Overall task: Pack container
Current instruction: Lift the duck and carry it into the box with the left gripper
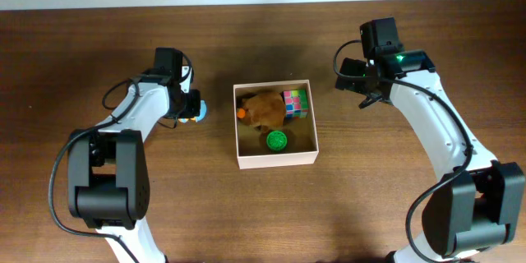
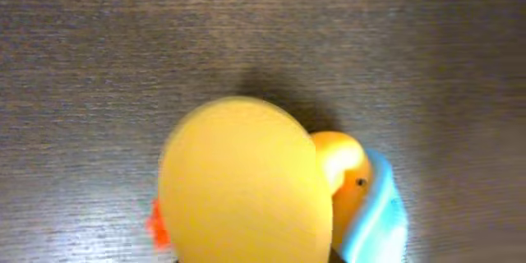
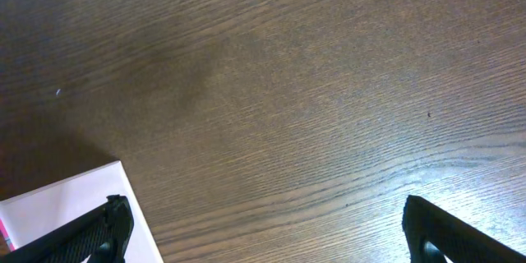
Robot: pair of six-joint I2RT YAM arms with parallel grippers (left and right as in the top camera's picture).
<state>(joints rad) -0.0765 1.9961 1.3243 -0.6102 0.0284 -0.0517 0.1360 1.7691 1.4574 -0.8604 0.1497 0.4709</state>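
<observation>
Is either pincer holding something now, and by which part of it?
The right pincer is open and holds nothing. The left pincer is at the yellow toy, but its fingers are hidden, so a hold cannot be told.

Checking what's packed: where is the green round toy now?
In the overhead view, the green round toy lies inside the container, by its near wall, just in front of the brown plush.
</observation>
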